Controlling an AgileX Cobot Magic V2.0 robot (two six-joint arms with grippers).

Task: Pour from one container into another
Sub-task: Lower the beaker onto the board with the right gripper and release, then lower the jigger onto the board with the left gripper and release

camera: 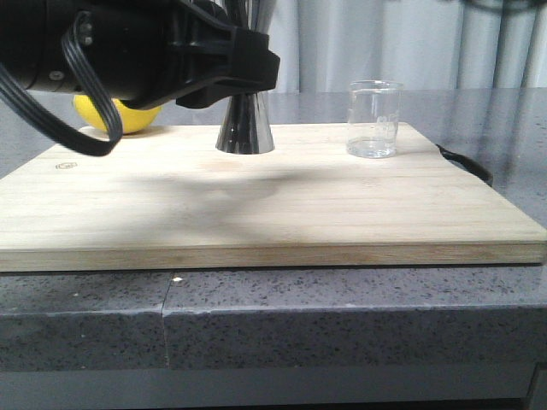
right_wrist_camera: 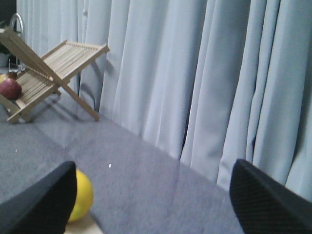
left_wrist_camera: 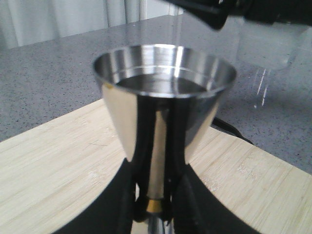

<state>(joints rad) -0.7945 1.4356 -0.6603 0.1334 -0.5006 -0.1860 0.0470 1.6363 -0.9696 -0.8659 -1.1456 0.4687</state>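
The steel jigger (camera: 244, 128) is held upright above the wooden board (camera: 256, 213), left of centre at the back. My left gripper (camera: 248, 73) is shut on it, and in the left wrist view its fingers (left_wrist_camera: 183, 195) clamp the gold-banded waist of the jigger (left_wrist_camera: 165, 68). A dark level surface shows inside the upper cup. The clear glass beaker (camera: 373, 120) stands on the board to the jigger's right, with nothing touching it. It is a blur in the left wrist view (left_wrist_camera: 265, 48). My right gripper (right_wrist_camera: 153, 170) is open, its fingers wide apart, and it is out of the front view.
A yellow lemon (camera: 115, 115) lies behind the board's back left corner, half hidden by my left arm; the right wrist view shows the lemon (right_wrist_camera: 83, 195) too. The board has a black handle (camera: 466, 162) on its right end. A wooden folding rack (right_wrist_camera: 48, 73) stands near the curtains.
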